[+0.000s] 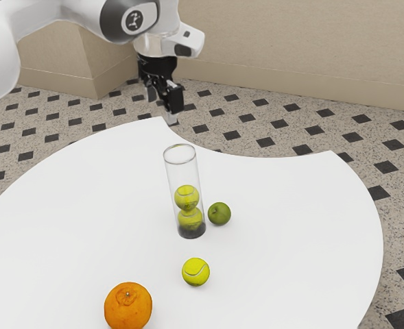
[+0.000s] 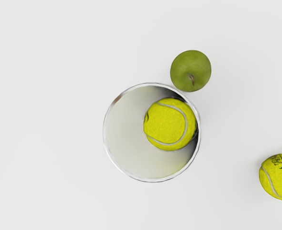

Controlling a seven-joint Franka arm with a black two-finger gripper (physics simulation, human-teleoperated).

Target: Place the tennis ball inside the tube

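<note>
the white, jointed robot arm [image 1: 57, 17] comes in from the exterior view's upper left, its hand hanging high over the table's far edge with the black two-finger gripper [image 1: 162, 107] pointing down. its two fingers stand parted, with nothing gripped between them. on a clock face laid over the exterior view and centred on the gripper, the clear, open-topped cylindrical tube [image 1: 170, 175] lies towards five o'clock, upright on its dark base on the white, smooth-topped table [image 1: 71, 205]. inside it, two yellow-green felt balls are stacked: the upper ball [image 1: 186, 197] sits on the lower ball [image 1: 190, 220], and the wrist view looks down through the rim onto a ball in there. the loose yellow-green felt tennis ball [image 1: 195, 272] rests on the tabletop outside the tube, between five and six o'clock from the fingers, well apart from them and lower down. with the clock centred on the tube's base instead, that ball is near six o'clock, the round green apple [image 1: 219, 213] is just beside the tube at about two, and the round orange fruit with dimpled peel [image 1: 127, 307] is between seven and eight.
</note>
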